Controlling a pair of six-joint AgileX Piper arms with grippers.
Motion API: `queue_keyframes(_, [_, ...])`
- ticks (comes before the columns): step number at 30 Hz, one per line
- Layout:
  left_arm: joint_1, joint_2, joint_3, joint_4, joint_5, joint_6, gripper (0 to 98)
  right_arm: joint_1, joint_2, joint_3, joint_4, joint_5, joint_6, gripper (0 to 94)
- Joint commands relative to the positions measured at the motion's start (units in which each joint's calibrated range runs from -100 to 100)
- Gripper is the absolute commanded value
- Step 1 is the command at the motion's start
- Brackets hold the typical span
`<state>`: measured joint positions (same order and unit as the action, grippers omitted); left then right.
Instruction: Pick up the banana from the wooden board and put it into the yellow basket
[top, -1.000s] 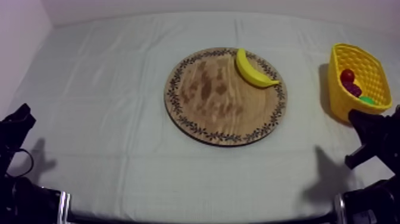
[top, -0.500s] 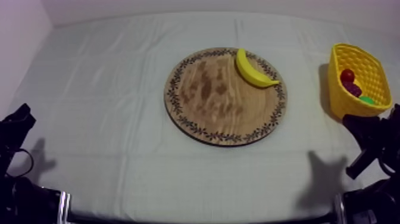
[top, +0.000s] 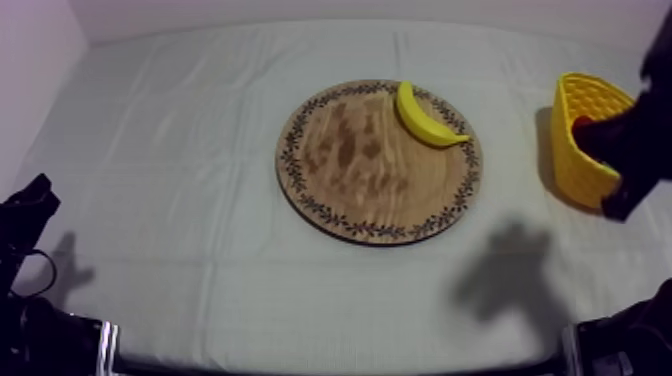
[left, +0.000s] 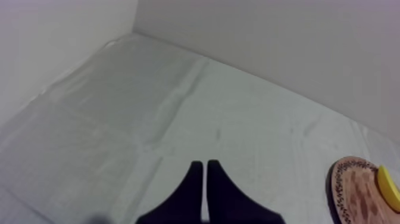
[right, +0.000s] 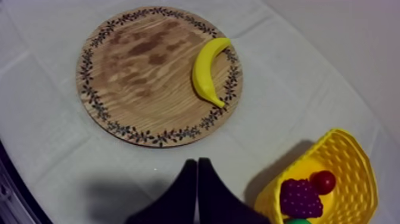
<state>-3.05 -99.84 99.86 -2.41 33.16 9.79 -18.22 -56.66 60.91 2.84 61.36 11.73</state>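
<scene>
Sitting on the board (top: 350, 180) at its far-right rim in the top view: banana (top: 428, 118). The right arm (top: 632, 140) hangs dark over the yellow basket (top: 566, 140).

Left wrist view: left gripper (left: 203, 164) fingers pressed together, nothing held, over bare cloth (left: 149, 107).

Right wrist view: right gripper (right: 197, 162) fingers pressed together too, above cloth between board and basket. The basket holds grapes (right: 300, 198) and a small red fruit (right: 322, 182).

Banana (right: 208, 72) on board (right: 137, 89) rim; grapes (right: 299, 198), small red fruit (right: 322, 182) in basket (right: 356, 179)
</scene>
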Motion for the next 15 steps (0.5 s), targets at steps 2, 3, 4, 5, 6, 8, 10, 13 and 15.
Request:
queue_keyframes(2, [-0.02, 0.02, 0.03, -0.01, -0.01, 0.0, 0.1, 0.02, 15.62, -16.72, -0.15, 8.08, -0.99, 0.6])
queue_keyframes(3, [-0.02, 0.02, 0.03, -0.01, -0.01, 0.0, 0.1, 0.01, 18.3, -19.39, -0.2, 9.51, -1.27, 0.6])
queue_keyframes(4, [-0.02, 0.02, 0.03, -0.01, -0.01, 0.0, 0.1, -0.04, 21.02, -21.89, -0.21, 10.77, -1.54, 0.6])
queue_keyframes(5, [-0.02, 0.02, 0.03, -0.01, -0.01, 0.0, 0.1, -0.14, 23.72, -24.31, -0.16, 11.92, -1.81, 0.7])
queue_keyframes(6, [-0.02, 0.02, 0.03, -0.01, -0.01, 0.0, 0.1, -0.31, 26.42, -26.66, -0.08, 13.02, -2.05, 0.7])
queue_keyframes(8, [-0.02, 0.02, 0.03, -0.01, -0.01, 0.0, 0.1, -0.7, 31.74, -31.21, 0.19, 15.17, -2.48, 0.8])
queue_keyframes(10, [-0.02, 0.02, 0.03, -0.01, -0.01, 0.0, 0.1, -1.01, 36.8, -35.53, 0.4, 17.32, -2.81, 0.8])
queue_keyframes(13, [-0.02, 0.02, 0.03, -0.01, -0.01, 0.0, 0.1, -1.2, 43.75, -41.7, 0.61, 20.09, -3.27, 0.8])
queue_keyframes(15, [-0.02, 0.02, 0.03, -0.01, -0.01, 0.0, 0.1, -1.17, 47.85, -45.63, 0.65, 21.73, -3.73, 0.8])
